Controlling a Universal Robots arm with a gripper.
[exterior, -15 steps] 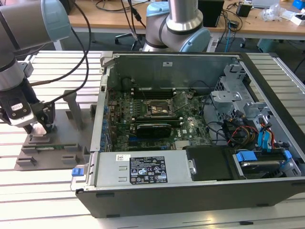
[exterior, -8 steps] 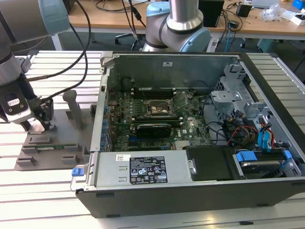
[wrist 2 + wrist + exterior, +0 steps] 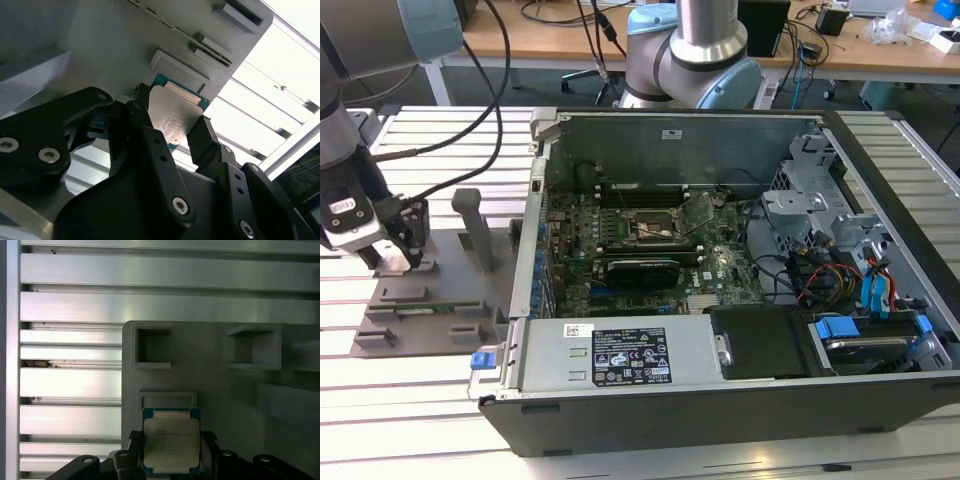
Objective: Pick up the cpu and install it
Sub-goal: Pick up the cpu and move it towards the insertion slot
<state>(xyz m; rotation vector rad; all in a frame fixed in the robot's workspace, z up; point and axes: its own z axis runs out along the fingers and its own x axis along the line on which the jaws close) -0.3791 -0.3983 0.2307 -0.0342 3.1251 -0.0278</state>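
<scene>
We see the gripper (image 3: 397, 258) low over the grey slotted fixture plate (image 3: 430, 300) at the middle left of the exterior view. It is well apart from the open computer case (image 3: 620, 365) and the dark CPU socket (image 3: 655, 228) on the motherboard near that frame's centre. In both wrist views the cpu (image 3: 171, 442) lies between the black fingers (image 3: 144, 122), which are clamped on two opposite edges, with its silvery lid facing the cameras. It is just over the plate; we cannot tell whether it is lifted clear.

We judge the chip light, thin and stiff. Its smooth lid looks slippery, so the narrow side edges are the sensible hold. The underside is likely delicate, so we favour a level carry and only a modest squeeze.
</scene>
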